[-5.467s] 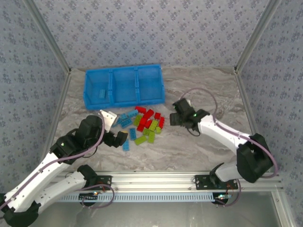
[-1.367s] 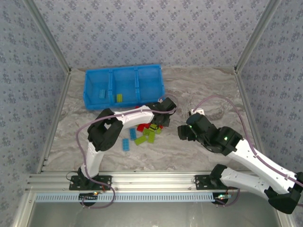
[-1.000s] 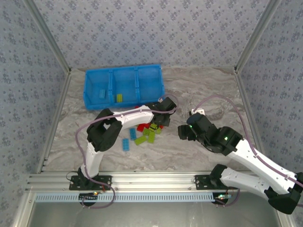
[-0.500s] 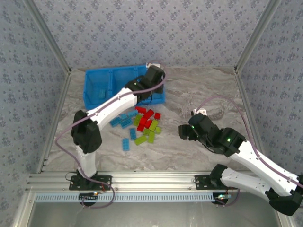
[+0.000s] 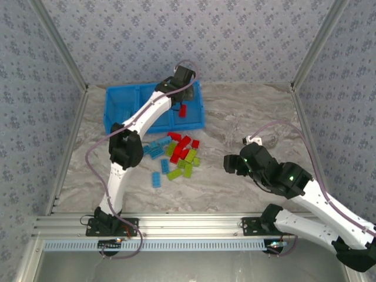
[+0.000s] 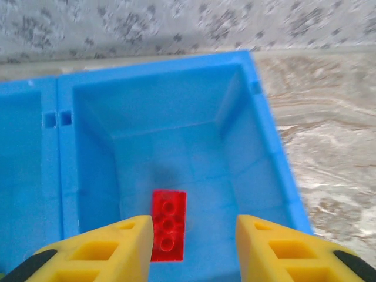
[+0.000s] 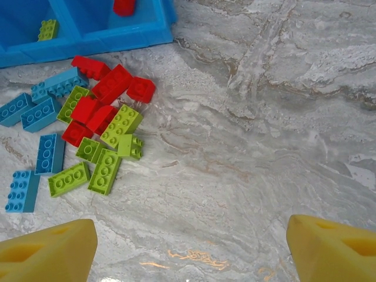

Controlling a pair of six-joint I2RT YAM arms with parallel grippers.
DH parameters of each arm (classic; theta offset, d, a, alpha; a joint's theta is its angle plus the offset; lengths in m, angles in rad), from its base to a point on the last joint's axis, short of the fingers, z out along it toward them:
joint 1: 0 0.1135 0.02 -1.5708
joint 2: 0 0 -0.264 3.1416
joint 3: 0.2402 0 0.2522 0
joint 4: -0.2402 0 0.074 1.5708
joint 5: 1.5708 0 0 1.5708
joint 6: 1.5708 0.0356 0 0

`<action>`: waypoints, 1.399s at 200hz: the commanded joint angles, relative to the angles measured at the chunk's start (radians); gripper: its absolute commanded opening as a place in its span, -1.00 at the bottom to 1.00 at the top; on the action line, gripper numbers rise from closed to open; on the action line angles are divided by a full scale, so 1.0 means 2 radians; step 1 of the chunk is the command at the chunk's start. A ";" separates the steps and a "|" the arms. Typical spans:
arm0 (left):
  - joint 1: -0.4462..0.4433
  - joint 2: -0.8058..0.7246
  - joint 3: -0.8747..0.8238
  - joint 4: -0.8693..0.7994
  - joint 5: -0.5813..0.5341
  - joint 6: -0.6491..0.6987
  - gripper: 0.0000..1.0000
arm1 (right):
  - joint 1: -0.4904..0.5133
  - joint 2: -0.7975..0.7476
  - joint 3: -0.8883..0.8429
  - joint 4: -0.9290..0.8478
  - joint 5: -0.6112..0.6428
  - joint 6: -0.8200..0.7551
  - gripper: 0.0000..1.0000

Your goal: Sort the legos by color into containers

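The left arm has swung farther back over the blue tray, and a red brick now lies loose in its right compartment. The left tool hangs above it, fingers apart. One green brick sits in the middle compartment. On the tabletop is the pile: six red, six green, perhaps six light blue, since they overlap. The right tool hovers right of it, spread wide.

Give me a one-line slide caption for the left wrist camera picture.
Open left hand hovers over a red lego in the end compartment of the blue tray.
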 commanded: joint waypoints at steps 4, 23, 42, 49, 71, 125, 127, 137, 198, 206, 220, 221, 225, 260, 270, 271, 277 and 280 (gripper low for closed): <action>-0.022 -0.100 -0.038 0.004 0.012 0.027 -0.15 | -0.001 0.017 -0.012 0.020 -0.018 0.017 0.73; -0.053 -0.208 -0.160 0.059 0.005 0.048 -0.15 | 0.000 0.053 -0.015 0.040 -0.042 0.017 0.73; -0.088 -0.333 -0.311 0.119 -0.002 0.062 -0.14 | 0.004 0.097 -0.012 0.060 -0.064 0.015 0.73; -0.101 -0.381 -0.360 0.131 -0.004 0.067 -0.14 | 0.006 0.114 -0.011 0.068 -0.069 0.015 0.74; -0.140 -0.515 -0.477 0.123 -0.010 0.085 -0.13 | 0.012 0.167 -0.009 0.108 -0.082 0.016 0.74; -0.186 -0.722 -0.612 -0.011 0.047 0.090 0.02 | 0.015 0.317 0.006 0.214 -0.127 0.007 0.64; -0.186 -0.727 -0.615 -0.023 0.047 0.088 0.03 | 0.016 0.324 0.009 0.215 -0.128 0.006 0.63; -0.186 -0.748 -0.631 -0.042 0.048 0.078 0.06 | 0.015 0.354 0.018 0.221 -0.128 0.004 0.59; -0.186 -0.788 -0.687 -0.057 0.067 0.046 0.35 | 0.011 0.482 0.071 0.241 -0.072 -0.015 -0.02; -0.186 -0.784 -0.688 -0.061 0.069 0.050 0.36 | 0.009 0.492 0.073 0.242 -0.067 -0.012 -0.09; -0.186 -0.778 -0.691 -0.064 0.069 0.055 0.38 | 0.002 0.499 0.076 0.249 -0.077 -0.010 -0.22; -0.186 -0.778 -0.691 -0.064 0.069 0.056 0.38 | 0.002 0.499 0.076 0.250 -0.078 -0.010 -0.24; -0.186 -0.776 -0.693 -0.064 0.069 0.057 0.39 | 0.000 0.499 0.076 0.251 -0.081 -0.010 -0.27; -0.185 -0.781 -0.704 -0.060 0.064 0.063 0.65 | 0.000 0.464 0.069 0.234 -0.057 -0.007 -0.55; -0.186 -0.784 -0.704 -0.059 0.061 0.062 0.80 | 0.002 0.441 0.066 0.226 -0.046 -0.006 -0.57; -0.186 -0.784 -0.705 -0.059 0.061 0.062 0.82 | 0.003 0.438 0.066 0.226 -0.044 -0.006 -0.57; -0.185 -0.787 -0.705 -0.058 0.060 0.062 0.91 | 0.007 0.419 0.066 0.219 -0.033 -0.006 -0.59; -0.186 -0.788 -0.705 -0.058 0.060 0.061 0.93 | 0.009 0.409 0.067 0.217 -0.028 -0.008 -0.60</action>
